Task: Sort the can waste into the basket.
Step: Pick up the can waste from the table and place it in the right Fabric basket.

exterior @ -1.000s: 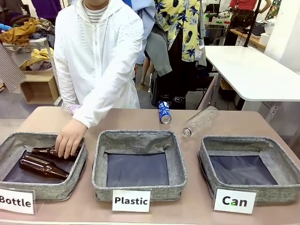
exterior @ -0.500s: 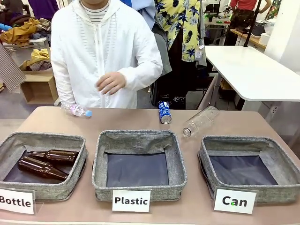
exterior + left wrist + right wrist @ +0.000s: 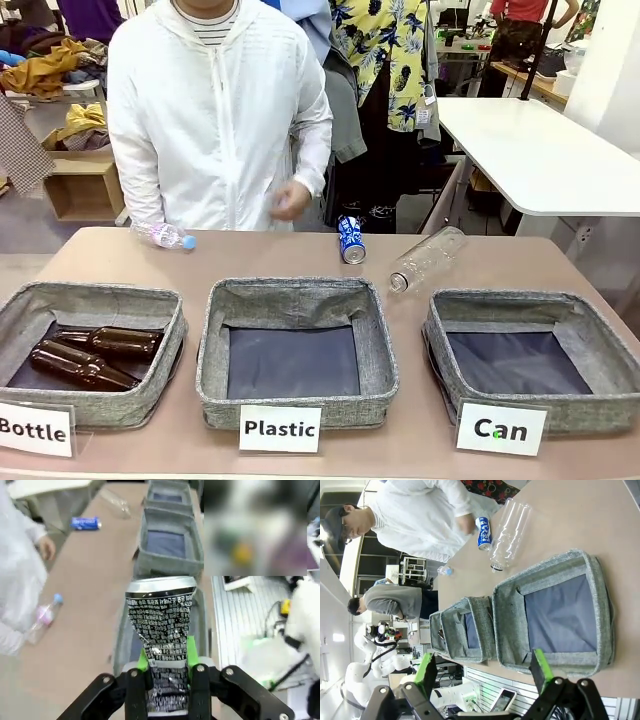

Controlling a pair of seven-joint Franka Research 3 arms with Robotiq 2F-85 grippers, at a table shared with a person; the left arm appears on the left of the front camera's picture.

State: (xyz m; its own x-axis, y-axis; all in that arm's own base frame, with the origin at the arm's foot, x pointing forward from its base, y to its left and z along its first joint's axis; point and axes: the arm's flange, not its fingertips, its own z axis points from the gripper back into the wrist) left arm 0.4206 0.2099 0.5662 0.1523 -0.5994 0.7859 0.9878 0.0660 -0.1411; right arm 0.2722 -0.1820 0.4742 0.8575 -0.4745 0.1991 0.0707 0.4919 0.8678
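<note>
Left claw is clamped tight on the dented black-silver can, holding it up over the tabletop with the row of bins beyond. The blue can lies on its side just past the Plastic bin, around its 1 o'clock, with a clear bottle at the can's 3 o'clock. The Can basket sits at the bottle's 4 o'clock, and the right claw faces it, spread wide and gripping nothing.

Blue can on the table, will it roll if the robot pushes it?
Probably: the blue can lies on its side, so a nudge would likely roll it. The dark can in the left end effector is crumpled, so this one may dent too.
</note>
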